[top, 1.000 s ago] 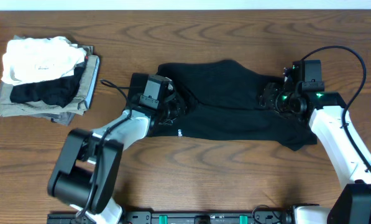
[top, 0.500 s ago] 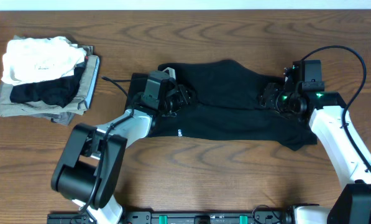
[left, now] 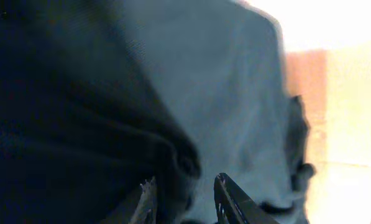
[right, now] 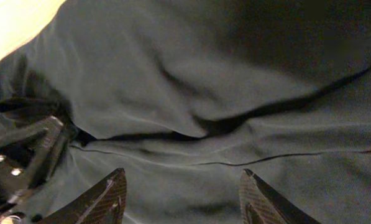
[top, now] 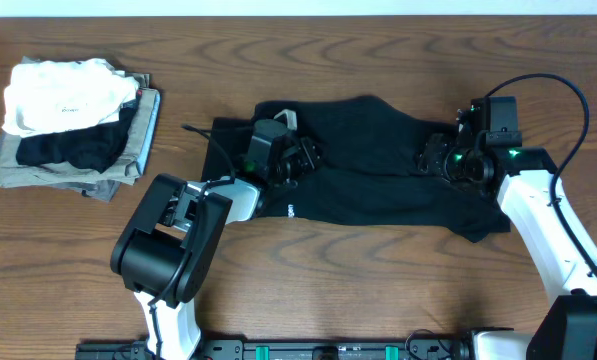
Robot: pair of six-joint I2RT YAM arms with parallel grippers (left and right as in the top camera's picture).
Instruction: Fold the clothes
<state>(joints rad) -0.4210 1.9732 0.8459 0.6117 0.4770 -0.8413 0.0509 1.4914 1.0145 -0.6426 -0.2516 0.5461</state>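
Note:
The black T-shirt (top: 378, 190) lies spread across the middle of the wooden table, wrinkled, with small white print marks near its front left. My left gripper (top: 303, 160) is over the shirt's left part. In the left wrist view its jaws (left: 184, 180) are part open close above the black fabric (left: 191, 74). My right gripper (top: 440, 160) sits over the shirt's right part. In the right wrist view its fingers (right: 183, 173) are spread wide over the fabric (right: 173, 81) and hold nothing.
A pile of folded garments (top: 73, 125), white on top of black and grey, lies at the back left. A thin black cable (top: 193, 132) runs by the shirt's left edge. The right arm's cable (top: 568, 100) loops at the back right.
My left gripper has moved to the right across the shirt's left part. The right arm has not moved.

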